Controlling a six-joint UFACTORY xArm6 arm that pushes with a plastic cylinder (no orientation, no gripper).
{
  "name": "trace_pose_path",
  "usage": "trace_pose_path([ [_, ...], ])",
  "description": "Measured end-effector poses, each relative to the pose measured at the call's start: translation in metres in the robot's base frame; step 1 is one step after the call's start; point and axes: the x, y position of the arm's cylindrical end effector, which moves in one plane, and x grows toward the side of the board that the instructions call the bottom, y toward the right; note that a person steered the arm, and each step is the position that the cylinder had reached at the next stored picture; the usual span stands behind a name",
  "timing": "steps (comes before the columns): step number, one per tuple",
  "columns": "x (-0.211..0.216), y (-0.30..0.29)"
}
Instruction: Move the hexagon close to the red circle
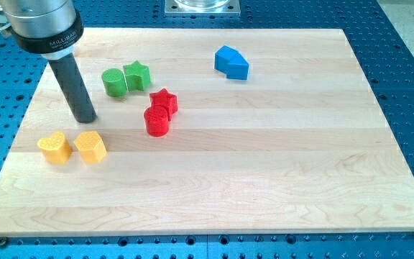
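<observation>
Currently, on a pale wooden tabletop (264, 180), starting at the view's left, a yellow heart block (54, 148) sits near the left edge. Just beside it, at its three o'clock, sits the yellow hexagon (90, 147), a squat six-sided prism with a flat top. It is about as wide as it is deep, so no long axis or heading can be made out.

My tip (85, 119) stands just at the hexagon's twelve o'clock; whether it touches the block I cannot tell. The arm has no hand, only this dark rod, so nothing opens or closes.

Further right, a green cylinder (113, 82) and green star (137, 75) touch each other. At their five o'clock, the red circle (157, 121) touches a red star (164, 101) at its one o'clock. The red circle lies at the hexagon's two o'clock, apart from it, with bare wood between them.

Two blue blocks (231, 62), touching each other, one a triangle, sit well apart toward the top. The tabletop's right half and bottom strip are open.
</observation>
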Motion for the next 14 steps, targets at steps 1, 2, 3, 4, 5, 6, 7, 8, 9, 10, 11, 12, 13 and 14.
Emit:
trace_pose_path([
  [1, 0.000, 0.006],
  [2, 0.020, 0.022],
  [3, 0.051, 0.060],
  [4, 0.095, 0.085],
  [5, 0.145, 0.050],
  [6, 0.155, -0.034],
  [7, 0.140, -0.068],
  [8, 0.113, -0.086],
  [9, 0.093, -0.066],
  [10, 0.091, -0.023],
  [11, 0.080, 0.004],
  [12, 0.080, 0.039],
  [13, 0.069, 0.066],
  [14, 0.120, 0.022],
])
